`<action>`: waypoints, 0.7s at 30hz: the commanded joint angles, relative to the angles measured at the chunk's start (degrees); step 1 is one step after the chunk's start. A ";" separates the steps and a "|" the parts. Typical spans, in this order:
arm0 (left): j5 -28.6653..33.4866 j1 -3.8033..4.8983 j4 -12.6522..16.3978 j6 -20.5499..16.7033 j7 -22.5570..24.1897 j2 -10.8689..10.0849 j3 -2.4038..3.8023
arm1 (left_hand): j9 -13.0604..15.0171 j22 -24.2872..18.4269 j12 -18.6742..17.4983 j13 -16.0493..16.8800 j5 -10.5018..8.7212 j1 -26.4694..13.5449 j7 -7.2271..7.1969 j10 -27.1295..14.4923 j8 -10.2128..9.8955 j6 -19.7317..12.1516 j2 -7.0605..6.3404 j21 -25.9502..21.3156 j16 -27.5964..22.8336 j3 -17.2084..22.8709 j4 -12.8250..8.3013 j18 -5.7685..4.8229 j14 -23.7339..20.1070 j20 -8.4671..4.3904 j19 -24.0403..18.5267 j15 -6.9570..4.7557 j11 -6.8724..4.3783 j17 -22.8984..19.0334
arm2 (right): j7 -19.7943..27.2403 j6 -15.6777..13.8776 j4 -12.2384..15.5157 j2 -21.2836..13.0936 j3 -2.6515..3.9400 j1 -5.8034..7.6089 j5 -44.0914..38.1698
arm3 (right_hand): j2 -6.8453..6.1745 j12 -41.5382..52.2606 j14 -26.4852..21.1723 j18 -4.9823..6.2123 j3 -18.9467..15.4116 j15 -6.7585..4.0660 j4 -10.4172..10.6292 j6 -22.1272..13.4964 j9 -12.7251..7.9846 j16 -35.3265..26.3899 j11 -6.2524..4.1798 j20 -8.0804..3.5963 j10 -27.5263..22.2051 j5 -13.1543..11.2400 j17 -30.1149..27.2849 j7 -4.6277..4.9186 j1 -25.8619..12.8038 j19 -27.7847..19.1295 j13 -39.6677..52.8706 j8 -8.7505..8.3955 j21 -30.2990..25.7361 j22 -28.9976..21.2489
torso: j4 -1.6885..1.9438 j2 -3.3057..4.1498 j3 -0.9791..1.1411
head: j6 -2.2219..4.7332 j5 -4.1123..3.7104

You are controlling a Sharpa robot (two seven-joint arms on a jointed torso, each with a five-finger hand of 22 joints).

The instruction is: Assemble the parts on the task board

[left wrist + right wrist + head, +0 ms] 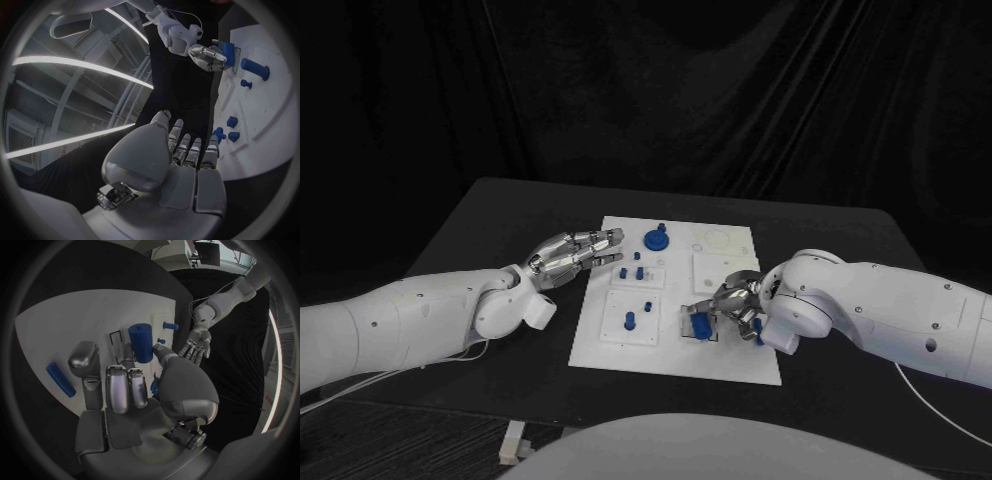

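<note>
1. Task board (678, 345), white, lies mid-table; you see several blue parts (656, 239) on it, some apparently still loose.
2. Right hand (724, 308) grips a blue cylinder (141, 342) over the board's near right area.
3. Left hand (571, 252) hovers empty, fingers apart, at the board's left edge.

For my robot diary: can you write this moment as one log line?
left hand: open, at task board edge | right hand: fingers around blue cylinder | assembly: unfinished

Head view: from above, looking down over the black table (502, 215) at the whole task board (733, 365). Wrist views: close behind each palm, facing along the fingers across the board. Shared by all three: the board and both hands.
</note>
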 commanded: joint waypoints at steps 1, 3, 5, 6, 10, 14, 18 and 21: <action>0.38 -0.10 0.03 0.91 0.55 0.13 0.05 | -0.01 -0.06 -0.04 -0.04 -0.38 -0.56 0.09 -0.33 0.02 -0.38 -0.04 0.27 0.16 0.02 0.30 0.51 0.01 0.23 0.21 0.40 0.24 0.04 | -0.93 -0.24 0.15 -0.03 -0.04 -0.25 0.21 | 0.22 0.20 4.30 1.09 -0.54 0.48 0.20 -0.12 -0.12 -0.25 0.30 0.37 6.01 -0.39 6.53 0.14 -0.73 0.01 15.08 0.42 -0.23 6.21 | -0.01 -0.02 0.00 | -0.01 0.07; 0.38 -0.11 0.02 0.91 0.51 0.12 0.05 | -0.01 -0.06 -0.04 -0.04 -0.38 -0.56 0.09 -0.33 0.02 -0.38 -0.04 0.27 0.16 0.02 0.30 0.51 0.01 0.23 0.21 0.40 0.24 0.04 | -0.89 -0.47 0.16 -0.06 -0.04 -0.25 0.21 | 0.24 0.20 4.28 1.13 -0.67 0.48 0.33 -0.16 -0.16 -0.29 0.30 0.38 6.01 -0.55 6.43 0.14 -0.83 -0.04 15.08 0.50 -0.43 6.16 | -0.01 -0.02 0.00 | -0.01 0.09; 0.38 -0.12 -0.01 0.94 0.45 0.14 0.05 | -0.01 -0.06 -0.04 -0.04 -0.38 -0.56 0.09 -0.33 0.02 -0.38 -0.04 0.27 0.16 0.02 0.30 0.51 0.01 0.23 0.21 0.40 0.24 0.04 | -0.85 -0.65 0.13 -0.06 -0.04 -0.25 0.21 | 0.25 0.20 4.25 1.15 -0.95 0.48 0.61 -0.29 -0.25 -0.36 0.29 0.38 6.01 -0.97 6.29 0.14 -1.04 -0.08 15.08 0.63 -0.59 6.12 | 0.00 -0.02 0.01 | -0.01 0.09; 0.38 -0.13 -0.02 0.97 0.41 0.15 0.05 | -0.01 -0.06 -0.04 -0.04 -0.38 -0.56 0.09 -0.33 0.02 -0.38 -0.04 0.27 0.16 0.02 0.30 0.51 0.01 0.23 0.21 0.40 0.24 0.04 | -0.84 -0.68 0.10 -0.05 -0.04 -0.25 0.21 | 0.26 0.20 4.07 1.32 -1.32 0.51 0.99 -0.49 -0.36 -0.74 0.30 0.40 6.01 -1.63 5.55 0.15 -1.35 -0.35 15.08 0.79 -1.58 5.87 | 0.00 -0.02 0.00 | -0.01 0.10; 0.38 -0.16 -0.04 1.09 0.31 0.24 0.05 | -0.01 -0.06 -0.04 -0.04 -0.38 -0.56 0.09 -0.33 0.02 -0.38 -0.04 0.27 0.16 0.02 0.30 0.51 0.01 0.23 0.21 0.40 0.24 0.04 | -0.88 -0.46 0.02 -0.02 -0.04 -0.25 0.21 | 0.04 0.20 3.88 1.51 -2.47 0.58 1.93 -1.19 -0.64 -1.07 0.38 0.48 6.01 -3.52 4.94 0.23 -2.11 -0.79 15.08 1.25 -2.87 5.55 | 0.00 0.00 0.01 | -0.01 0.12; 0.38 -0.19 -0.10 1.15 0.29 0.32 0.05 | -0.01 -0.06 -0.04 -0.04 -0.38 -0.56 0.09 -0.33 0.02 -0.38 -0.04 0.27 0.16 0.02 0.30 0.51 0.01 0.23 0.21 0.40 0.24 0.04 | -0.92 -0.30 0.03 -0.03 -0.04 -0.25 0.21 | -0.18 0.20 3.82 1.56 -3.33 0.63 2.38 -1.70 -0.86 -1.17 0.43 0.54 6.01 -5.30 4.73 0.28 -2.32 -0.93 15.08 1.68 -3.31 5.45 | 0.00 -0.02 0.01 | -0.01 0.17; 0.38 -0.22 -0.12 1.18 0.26 0.34 0.05 | -0.01 -0.06 -0.04 -0.04 -0.38 -0.56 0.09 -0.33 0.02 -0.38 -0.04 0.27 0.16 0.02 0.30 0.51 0.01 0.23 0.21 0.40 0.24 0.04 | -0.94 -0.26 0.00 -0.03 -0.04 -0.25 0.21 | -0.29 0.20 3.82 1.57 -3.74 0.64 2.34 -1.97 -0.98 -1.15 0.44 0.55 6.01 -6.37 4.76 0.30 -2.04 -0.95 15.08 2.00 -3.42 5.44 | -0.01 -0.01 0.01 | -0.01 0.17; 0.38 -0.24 -0.11 1.20 0.22 0.34 0.05 | -0.01 -0.06 -0.04 -0.04 -0.38 -0.56 0.09 -0.33 0.02 -0.38 -0.04 0.27 0.16 0.02 0.30 0.51 0.01 0.23 0.21 0.40 0.24 0.04 | -0.95 -0.20 -0.01 -0.02 -0.04 -0.25 0.21 | -0.33 0.20 3.82 1.57 -3.93 0.64 2.32 -2.14 -1.03 -1.15 0.45 0.56 6.01 -6.82 4.74 0.31 -1.90 -0.92 15.08 2.14 -3.39 5.45 | -0.01 -0.01 0.01 | -0.01 0.27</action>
